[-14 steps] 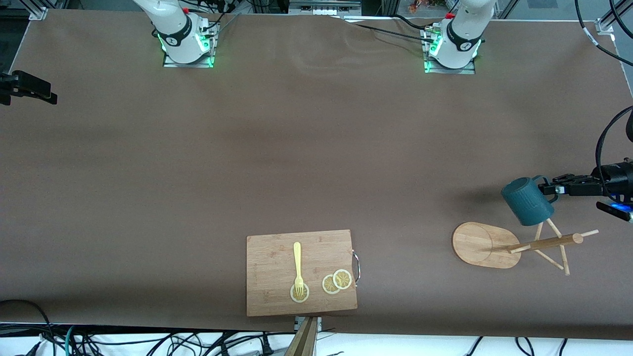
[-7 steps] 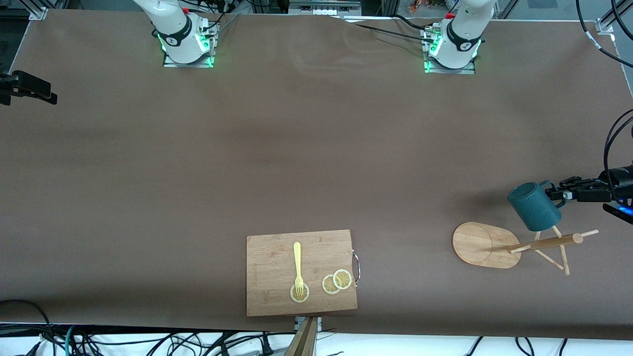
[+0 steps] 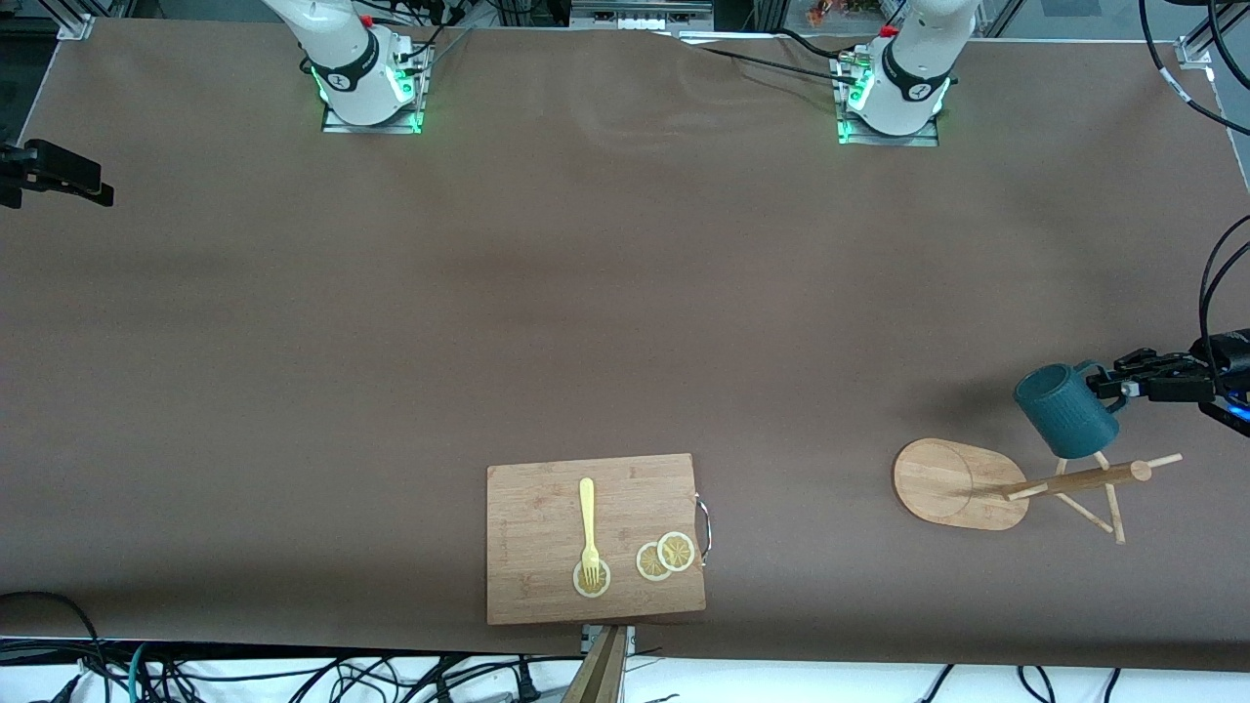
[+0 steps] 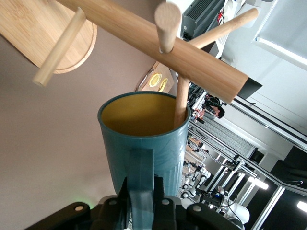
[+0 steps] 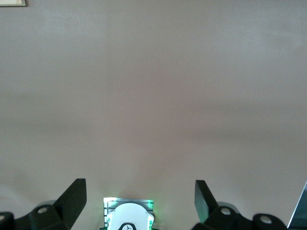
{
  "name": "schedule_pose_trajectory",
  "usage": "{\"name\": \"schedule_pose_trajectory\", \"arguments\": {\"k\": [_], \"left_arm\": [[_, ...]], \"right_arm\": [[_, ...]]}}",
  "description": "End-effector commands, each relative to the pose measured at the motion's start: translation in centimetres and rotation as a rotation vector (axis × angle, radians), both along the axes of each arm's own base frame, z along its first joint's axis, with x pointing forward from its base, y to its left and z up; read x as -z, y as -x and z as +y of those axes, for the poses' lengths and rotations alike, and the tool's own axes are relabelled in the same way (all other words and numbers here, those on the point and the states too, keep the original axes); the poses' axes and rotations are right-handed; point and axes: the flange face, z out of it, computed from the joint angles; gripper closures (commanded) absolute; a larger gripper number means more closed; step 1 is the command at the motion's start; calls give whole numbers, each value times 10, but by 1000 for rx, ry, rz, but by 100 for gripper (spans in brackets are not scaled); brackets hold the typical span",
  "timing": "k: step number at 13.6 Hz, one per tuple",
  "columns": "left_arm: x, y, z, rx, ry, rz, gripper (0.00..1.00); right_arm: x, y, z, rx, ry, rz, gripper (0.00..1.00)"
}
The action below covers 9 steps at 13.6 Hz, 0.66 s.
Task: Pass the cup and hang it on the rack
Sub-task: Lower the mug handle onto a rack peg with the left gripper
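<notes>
The dark teal cup (image 3: 1066,410) hangs tilted in the air at the left arm's end of the table, over the upper pegs of the bamboo rack (image 3: 1074,480). My left gripper (image 3: 1108,383) is shut on the cup's loop handle (image 4: 140,167). In the left wrist view the cup's yellowish-tan mouth (image 4: 141,114) faces the rack's post (image 4: 192,57), and one thin peg (image 4: 181,100) reaches inside the rim. The rack's oval base (image 3: 952,483) rests on the table. My right gripper (image 5: 139,187) is open and empty, held high over bare table near its own base; it shows at the left edge of the front view.
A rectangular wooden cutting board (image 3: 527,508) lies at the table edge nearest the front camera, with a yellow fork (image 3: 587,522) and lemon slices (image 3: 665,557) on it. My open right gripper hangs at the right arm's end. Cables hang by the left gripper.
My left gripper has carried the cup toward the left arm's end of the table, still over the rack's upper pegs. The right arm has not moved.
</notes>
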Motion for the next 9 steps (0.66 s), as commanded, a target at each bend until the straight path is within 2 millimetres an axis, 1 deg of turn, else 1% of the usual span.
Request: {"name": "schedule_pose_trajectory", "arguments": {"k": [1,3,4,5,9], "left_arm": [[-6,-12,9,14,-28,-6,100],[0,-12,11,10,-21,-1,100],[-1,-13,14,6,-26,-7,100],[2,-13,15,5,-23,-11,100],[11,-12,17,28,-31,-92,100]], "right_arm": [[-2,2,1,-3,-4,-7,0],[-2,2,0,-1,-4,-7,0],[-2,2,-1,2,-2,-6,0],[-3,2,-1,2,-1,-8,0],[0,0,2,-1,4,-3,0]]}}
